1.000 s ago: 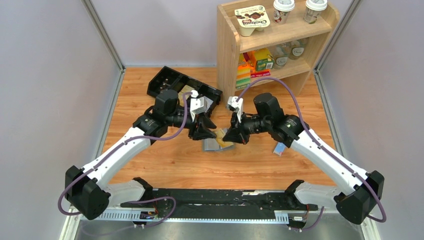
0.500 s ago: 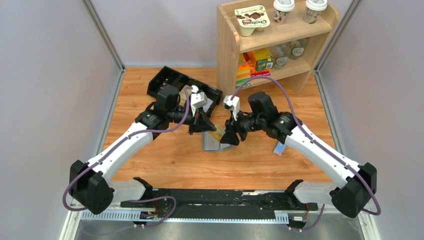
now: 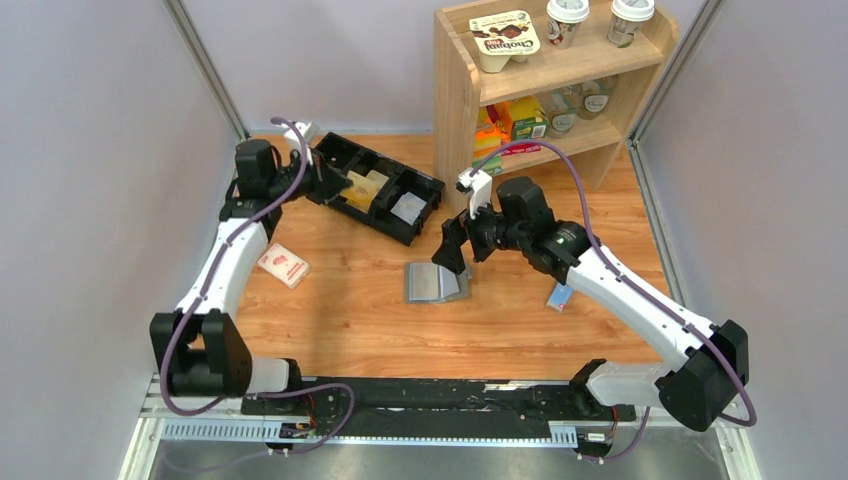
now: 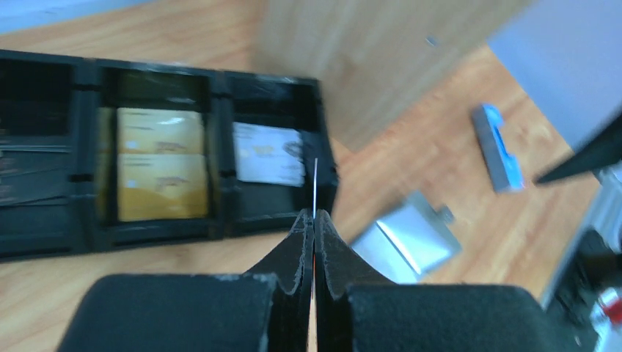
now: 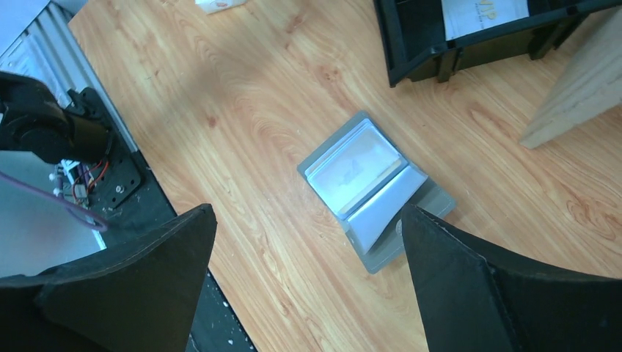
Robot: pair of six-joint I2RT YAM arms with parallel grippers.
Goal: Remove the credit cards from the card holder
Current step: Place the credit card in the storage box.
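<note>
The flat grey-blue bifold card holder (image 5: pixel 374 187) lies open on the wooden table (image 3: pixel 350 320), clear sleeves up, with bare board along all its edges. A small white-and-red box (image 3: pixel 284 265) sits well off to its left and a slim blue-and-white packet (image 3: pixel 561 297) off to its right. The right gripper (image 3: pixel 460 246) hangs above the holder's far edge, fingers spread wide and touching nothing. Farther back, the left gripper (image 4: pixel 314 216) pinches a thin credit card (image 4: pixel 315 183), seen edge-on, above the black compartmented tray (image 4: pixel 220 183). The tray's pockets hold yellow cards (image 4: pixel 160 172) and a white card (image 4: pixel 268 154). A wooden shelf unit (image 3: pixel 455 110) stands close by the tray's right end.
</note>
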